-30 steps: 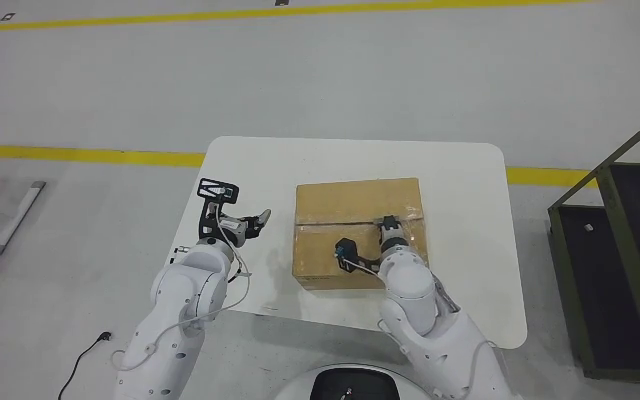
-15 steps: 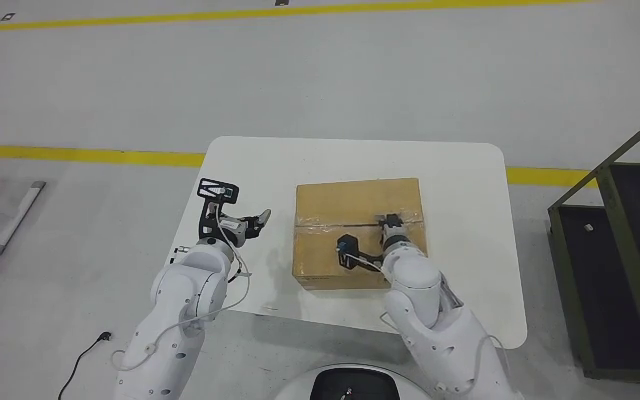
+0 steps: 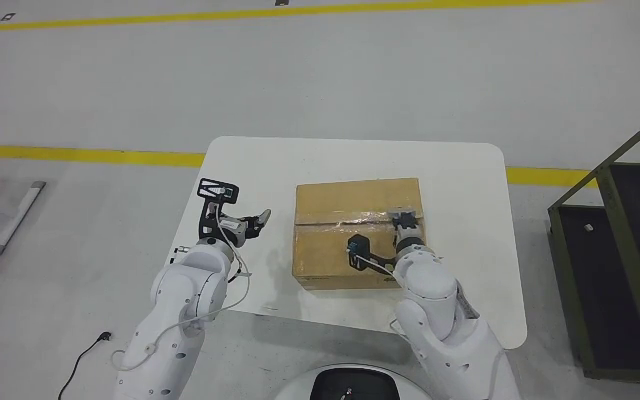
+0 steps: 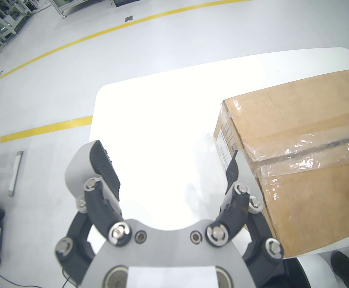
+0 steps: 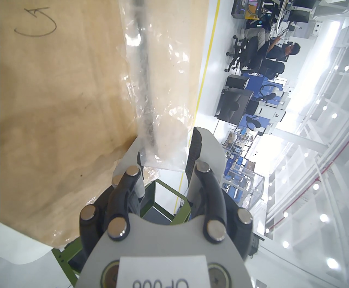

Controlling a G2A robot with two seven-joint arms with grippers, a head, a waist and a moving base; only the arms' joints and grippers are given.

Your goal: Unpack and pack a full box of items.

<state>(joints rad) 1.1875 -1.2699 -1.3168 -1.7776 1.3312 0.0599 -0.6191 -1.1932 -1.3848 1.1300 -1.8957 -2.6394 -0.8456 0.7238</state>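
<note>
Brown cardboard box [image 3: 340, 250] [image 4: 300, 114] sits closed on the white, round-cornered worktop [image 3: 460, 170], nearer to the robot's edge than to the far one. Its two top flaps meet at a seam that runs from its left end to its right end. A strip of clear packing tape [image 3: 335, 221] [image 4: 300, 155] covers that seam and folds down over the box's left end (it is wrinkled and shiny there). A printed label [image 4: 225, 141] is stuck on the same end, just beside the tape.

The left tool [image 3: 258, 218] [image 4: 165, 152] hangs over bare worktop to the left of the box and apart from it. Its jaws are spread wide with nothing between them, and its ribbed black pads [image 4: 105, 166] face each other.

The right tool [image 3: 405, 217] [image 5: 167, 147] is over the box's lid at the right end of the seam, close to the box's right edge. In the right wrist view a loose, crumpled end of the tape comes off the box's edge and lies right at the tool's tip. I cannot tell from that view whether the tool is pinching the tape or only sits around it. A curved pen mark [image 5: 35, 24] is drawn on the lid farther along from the tool.

A green metal frame [image 3: 600, 270] stands on the floor to the right of the box, well apart from it and past the worktop's edge. A yellow floor line [image 3: 100, 155] runs behind the box, on the side away from the robot.
</note>
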